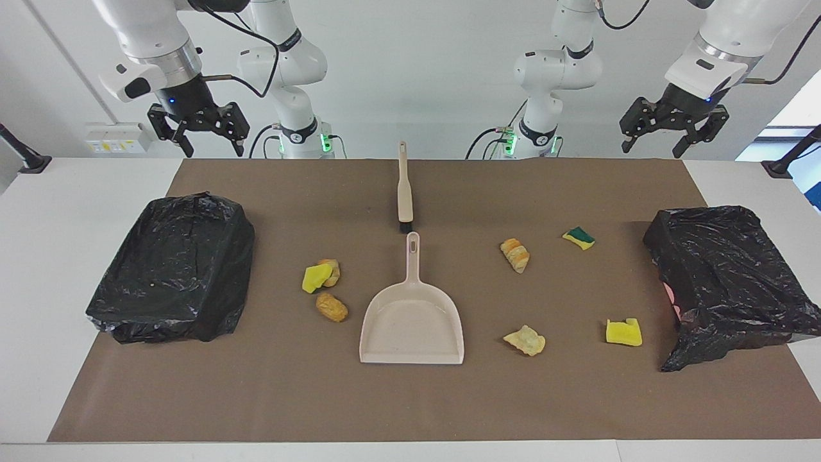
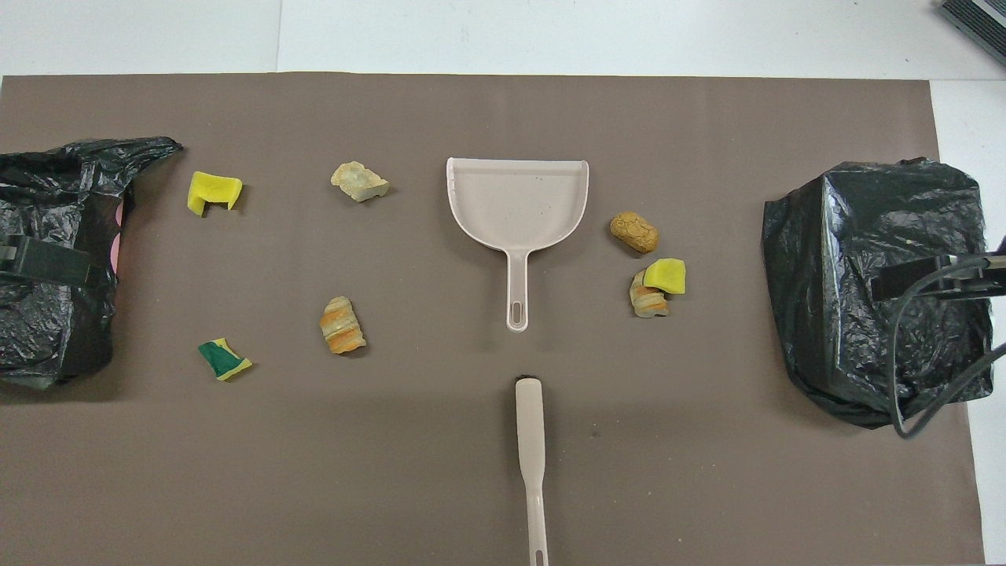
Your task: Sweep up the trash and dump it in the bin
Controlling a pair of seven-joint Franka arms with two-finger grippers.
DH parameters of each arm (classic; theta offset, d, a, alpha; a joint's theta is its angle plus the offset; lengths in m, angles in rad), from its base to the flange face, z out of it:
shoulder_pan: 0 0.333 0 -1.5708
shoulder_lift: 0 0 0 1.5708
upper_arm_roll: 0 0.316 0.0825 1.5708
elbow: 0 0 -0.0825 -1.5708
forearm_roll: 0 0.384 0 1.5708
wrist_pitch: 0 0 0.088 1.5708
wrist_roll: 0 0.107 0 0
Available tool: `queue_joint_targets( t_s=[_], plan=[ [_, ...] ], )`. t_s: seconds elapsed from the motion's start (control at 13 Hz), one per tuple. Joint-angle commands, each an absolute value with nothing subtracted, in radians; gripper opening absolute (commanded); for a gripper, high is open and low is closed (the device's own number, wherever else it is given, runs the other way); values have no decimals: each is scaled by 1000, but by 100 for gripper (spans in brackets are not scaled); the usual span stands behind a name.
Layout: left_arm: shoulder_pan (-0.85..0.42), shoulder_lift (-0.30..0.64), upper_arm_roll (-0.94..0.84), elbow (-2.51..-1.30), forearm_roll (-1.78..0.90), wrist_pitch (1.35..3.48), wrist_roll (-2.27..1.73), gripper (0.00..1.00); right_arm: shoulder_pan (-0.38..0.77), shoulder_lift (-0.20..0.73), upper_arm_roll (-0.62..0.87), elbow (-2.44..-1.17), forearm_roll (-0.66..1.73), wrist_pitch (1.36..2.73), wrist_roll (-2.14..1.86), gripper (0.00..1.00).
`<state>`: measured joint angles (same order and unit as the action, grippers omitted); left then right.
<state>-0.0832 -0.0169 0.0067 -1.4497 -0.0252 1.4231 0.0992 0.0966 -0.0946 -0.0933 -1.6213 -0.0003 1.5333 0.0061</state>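
scene: your left gripper (image 1: 671, 133) and right gripper (image 1: 197, 131) both open, raised, empty | brush (image 1: 404, 190) and dustpan (image 1: 412, 321) mid-table, handles lengthwise toward you, equally reachable | trash (image 1: 516, 255) scattered both sides, two bins (image 1: 173, 269) at ends

The table carries one brown mat (image 1: 577, 398), one beige dustpan (image 1: 412, 324), one beige brush (image 1: 404, 192) and two bins lined with black bags (image 1: 173, 269) (image 1: 725, 276). Seven trash scraps are present: three yellow sponge pieces (image 1: 624, 332) (image 1: 315, 279) (image 1: 579, 238), one of them green-backed, and four tan-orange chunks (image 1: 516, 254) (image 1: 525, 340) (image 1: 331, 307) (image 1: 332, 269). Two arms are fitted, each with one gripper: left gripper (image 1: 669, 124), right gripper (image 1: 200, 125).
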Motion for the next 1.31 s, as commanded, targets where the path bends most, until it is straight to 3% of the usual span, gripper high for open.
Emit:
queue_joint_targets(
  t_s=[0.0, 0.69, 1.08, 1.23],
  plan=[
    [-74, -43, 3, -1477, -23, 1419, 104, 100, 86, -95, -94, -1621, 18, 1529, -29, 100],
    [-80, -51, 2, -1491, -26, 1430, 81, 100, 87, -92, -91, -1615, 15, 1523, -28, 100],
    [-100, -81, -14, -1548, -34, 1450, 48, 100, 87, -120, -91, -1669, 20, 1531, -28, 100],
    [-173, -113, -34, -1624, -34, 1475, -36, 100, 89, -115, -89, -1687, 20, 1545, -20, 100]
  ],
)
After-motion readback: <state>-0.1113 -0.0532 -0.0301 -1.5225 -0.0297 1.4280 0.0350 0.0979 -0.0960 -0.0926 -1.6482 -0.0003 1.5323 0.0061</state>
